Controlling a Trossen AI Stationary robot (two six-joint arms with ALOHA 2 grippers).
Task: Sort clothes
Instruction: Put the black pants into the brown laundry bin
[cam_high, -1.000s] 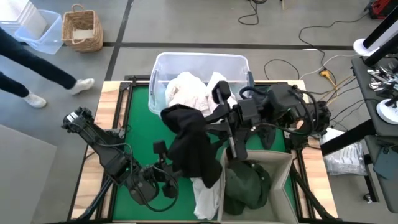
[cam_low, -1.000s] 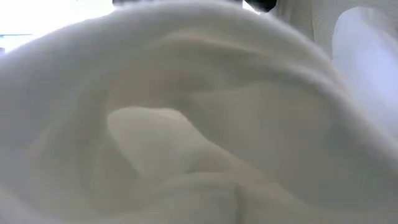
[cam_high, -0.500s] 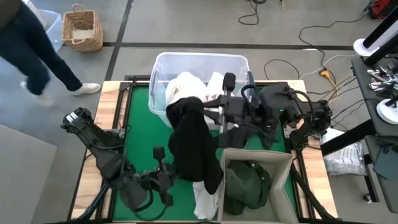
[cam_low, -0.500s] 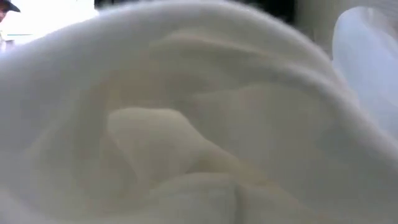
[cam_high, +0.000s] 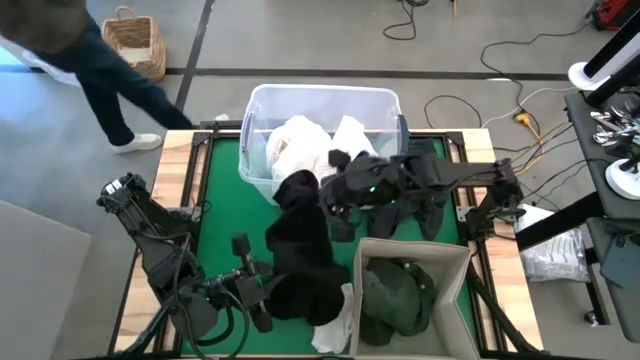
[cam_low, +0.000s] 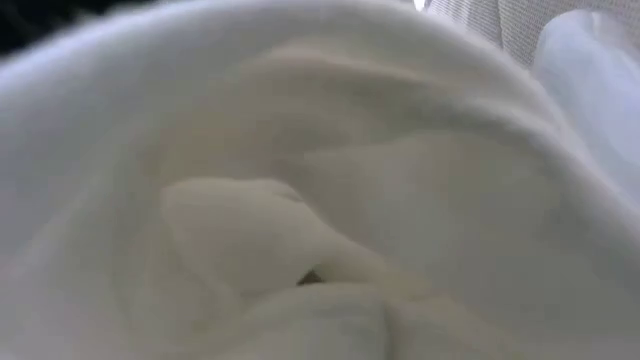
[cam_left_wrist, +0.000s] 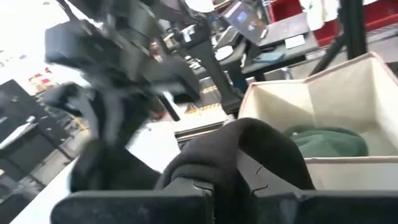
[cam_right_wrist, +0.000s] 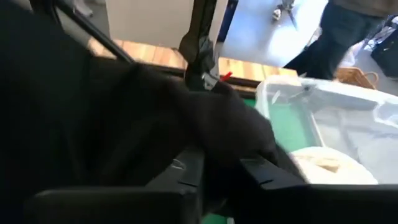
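A black garment (cam_high: 300, 240) stretches from the clear tub's near wall down to the table's near edge. My left gripper (cam_high: 250, 300) is shut on its near end, and my right gripper (cam_high: 335, 195) is at its far end with black cloth between the fingers. White clothes (cam_high: 300, 145) lie heaped in the tub (cam_high: 260, 110). A dark green garment (cam_high: 395, 295) lies in the beige box (cam_high: 450, 260). Another white garment (cam_high: 335, 325) lies on the mat at the near edge, partly under the black one. White cloth (cam_low: 320, 200) fills the low view. My left gripper pinches a bunched fold (cam_left_wrist: 239, 155) of the black garment's near end between its two fingers. The fingers come almost level from the table's left side. The cloth bulges up past the fingertips, and the garment's near end lies on the white garment. My right gripper has the black garment's far end (cam_right_wrist: 217, 143) between its two fingers, slanting down from the table's right. The cloth drapes over the fingers and hides where they meet it. From there the garment runs slack toward the near edge.
The tub stands at the table's far middle and the beige box at the near right. Green mat (cam_high: 225, 200) lies bare left of the garment. A person (cam_high: 90, 60) walks on the floor beyond the far left corner, near a wicker basket (cam_high: 135, 35).
My left gripper has shut on the black garment's near end and drawn slightly toward the near edge. My right gripper has come down and tipped forward toward the table's left, so the garment's far end has sunk and the cloth hangs slacker. The person has walked along the far left.
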